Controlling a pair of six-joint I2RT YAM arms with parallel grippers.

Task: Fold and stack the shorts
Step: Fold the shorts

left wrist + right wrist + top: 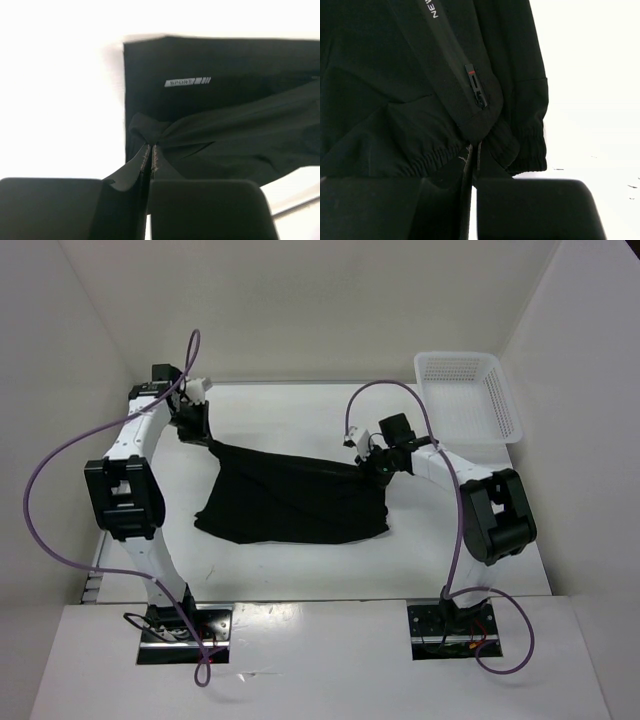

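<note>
Here, shorts [290, 505] stretch between clamped fingers [200, 210].

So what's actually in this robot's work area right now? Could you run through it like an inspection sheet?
Surface: white flat table.
Job's things: black soft fabric shorts, one pair, held up between both arms with the lower part draped on the table; not folded yet.
Clutter: nothing seen.
Grippers: left tool shut on a bunched corner of the shorts; right tool shut on fabric near the elastic band.
Cables: purple cable loops off each arm, away from the shorts.
Surroundings: white mesh plastic basket at the far right corner, nothing in it; white walls.
</note>
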